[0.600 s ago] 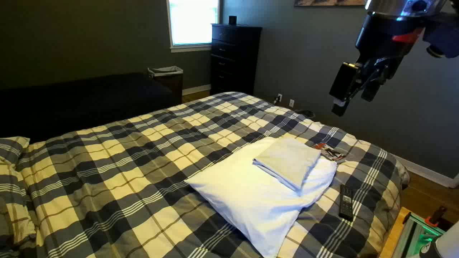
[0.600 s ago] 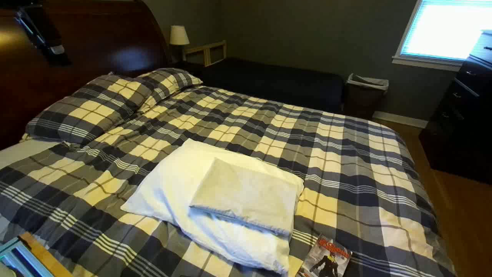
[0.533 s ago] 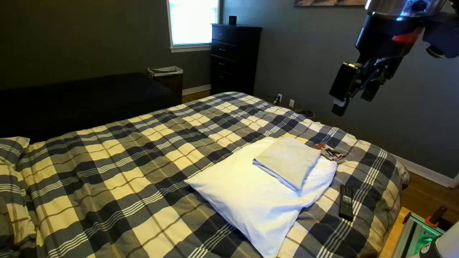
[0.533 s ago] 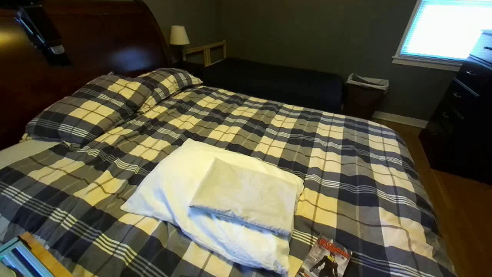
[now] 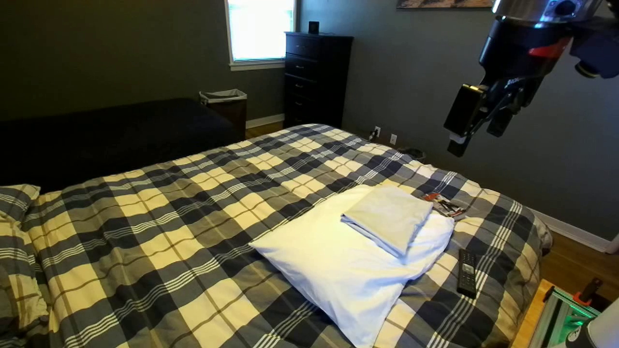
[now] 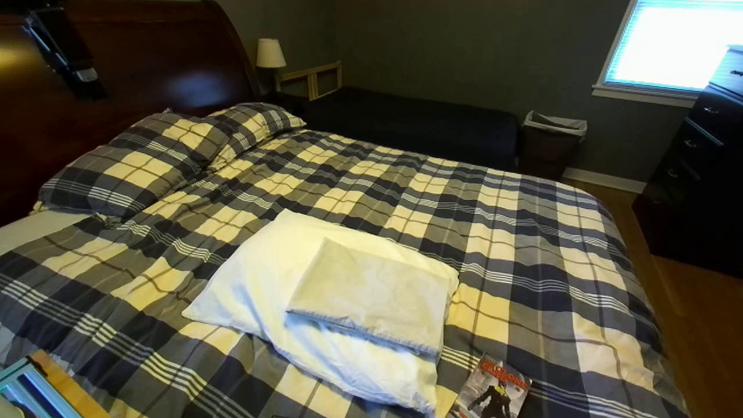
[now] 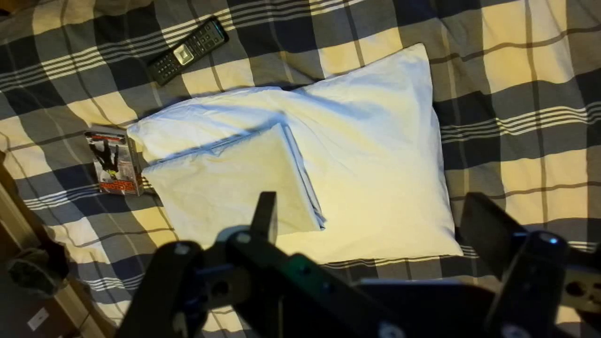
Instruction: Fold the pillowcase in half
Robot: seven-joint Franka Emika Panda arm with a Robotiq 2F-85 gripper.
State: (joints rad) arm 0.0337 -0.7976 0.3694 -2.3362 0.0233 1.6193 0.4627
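Wrist view: claw (image 7: 371, 203) gaping wide, empty; pillowcase (image 7: 220, 183) atop pillow (image 7: 389, 164), left of centre in the frame, long axis roughly side to side; reaching it probably calls for leftward travel and descent.

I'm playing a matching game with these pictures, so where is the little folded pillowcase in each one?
In an exterior view: pillowcase, right of centre, below the middle.
In an exterior view: pillowcase, midway across, below the middle.
In the wrist view: pillowcase, mostly left of centre, partly behind the open jaws.
Landmark in all three: the big white pillow under the pillowcase.
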